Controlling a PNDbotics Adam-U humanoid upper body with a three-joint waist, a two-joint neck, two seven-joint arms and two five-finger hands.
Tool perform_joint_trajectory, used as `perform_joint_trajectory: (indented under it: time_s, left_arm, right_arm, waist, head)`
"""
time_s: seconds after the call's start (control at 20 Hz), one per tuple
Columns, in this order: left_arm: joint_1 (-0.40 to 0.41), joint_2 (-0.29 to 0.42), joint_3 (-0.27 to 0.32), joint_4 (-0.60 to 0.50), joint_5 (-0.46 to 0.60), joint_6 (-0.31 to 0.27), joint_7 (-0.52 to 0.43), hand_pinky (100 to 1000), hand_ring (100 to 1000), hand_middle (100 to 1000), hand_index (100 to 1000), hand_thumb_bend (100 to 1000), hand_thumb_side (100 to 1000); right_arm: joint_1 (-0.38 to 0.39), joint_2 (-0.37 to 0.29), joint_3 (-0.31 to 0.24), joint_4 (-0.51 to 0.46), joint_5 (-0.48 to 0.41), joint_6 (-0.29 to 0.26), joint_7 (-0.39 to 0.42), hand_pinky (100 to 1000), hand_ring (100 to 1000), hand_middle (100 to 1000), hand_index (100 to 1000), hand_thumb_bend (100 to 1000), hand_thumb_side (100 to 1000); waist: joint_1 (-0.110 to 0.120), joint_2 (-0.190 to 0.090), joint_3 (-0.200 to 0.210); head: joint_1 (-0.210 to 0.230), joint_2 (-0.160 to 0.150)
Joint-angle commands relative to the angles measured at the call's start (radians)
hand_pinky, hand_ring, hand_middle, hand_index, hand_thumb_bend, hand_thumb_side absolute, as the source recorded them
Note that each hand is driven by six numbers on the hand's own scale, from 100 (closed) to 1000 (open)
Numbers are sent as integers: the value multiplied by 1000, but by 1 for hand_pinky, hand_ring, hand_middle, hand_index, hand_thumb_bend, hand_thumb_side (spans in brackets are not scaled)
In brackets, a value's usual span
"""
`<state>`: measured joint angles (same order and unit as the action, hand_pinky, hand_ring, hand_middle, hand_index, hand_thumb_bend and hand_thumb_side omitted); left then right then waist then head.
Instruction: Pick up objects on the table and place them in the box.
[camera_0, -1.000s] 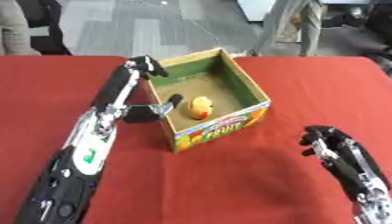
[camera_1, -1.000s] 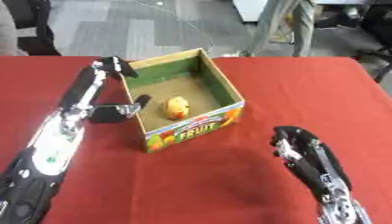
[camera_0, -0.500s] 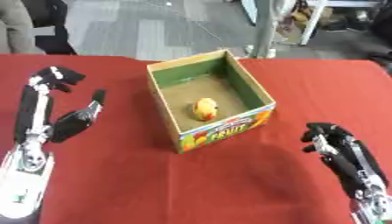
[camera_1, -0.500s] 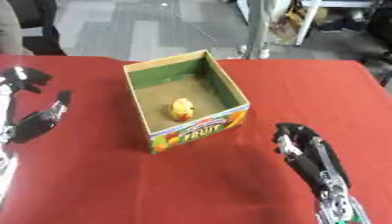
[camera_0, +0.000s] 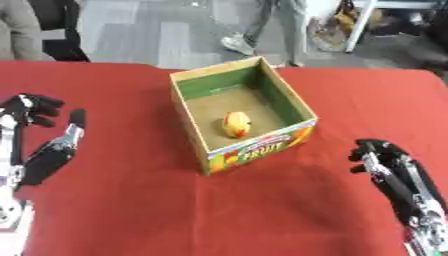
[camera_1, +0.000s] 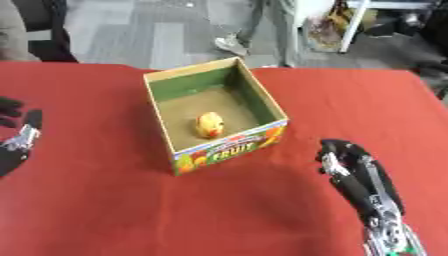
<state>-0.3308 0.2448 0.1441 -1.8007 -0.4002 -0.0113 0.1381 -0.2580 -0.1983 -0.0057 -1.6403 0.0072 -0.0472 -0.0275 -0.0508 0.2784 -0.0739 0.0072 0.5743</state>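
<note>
Inside the box (camera_0: 241, 117) a yellow toy (camera_0: 236, 123) already lies, nothing else shows on the red desk (camera_0: 157, 200), and the left hand (camera_0: 39, 135) and right hand (camera_0: 389, 167) flank the box, relaxed and empty.

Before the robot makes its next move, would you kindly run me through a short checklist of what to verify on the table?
1. Box upright with open top: ok.
2. Yellow object lies inside the box, on its floor: ok.
3. Left hand clear of the box, out at the left edge, holding nothing: ok.
4. Right hand clear of the box, near the lower right, holding nothing: ok.
5. Another object on the red tablecloth to pick up: not ok, none shows in either view.
6. Whether any object lies beyond the views' edges: cannot tell.
</note>
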Motion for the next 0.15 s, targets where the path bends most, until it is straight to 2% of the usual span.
perform_joint_trajectory:
  time_s: [0.05, 0.15]
  left_arm:
    - [-1, 4, 10, -66, 65, 62, -22, 533, 579, 559, 619, 371, 473]
    - [3, 6, 12, -91, 103, 100, -30, 532, 573, 552, 614, 367, 472]
  right_arm:
    - [-6, -23, -9, -18, -3, 0, -4, 565, 644, 574, 720, 100, 504]
    - [-7, -23, -10, -19, -3, -1, -5, 565, 644, 574, 720, 100, 505]
  waist:
    - [3, -14, 2]
    - [5, -13, 1]
  head:
    - [2, 8]
    - [5, 13]
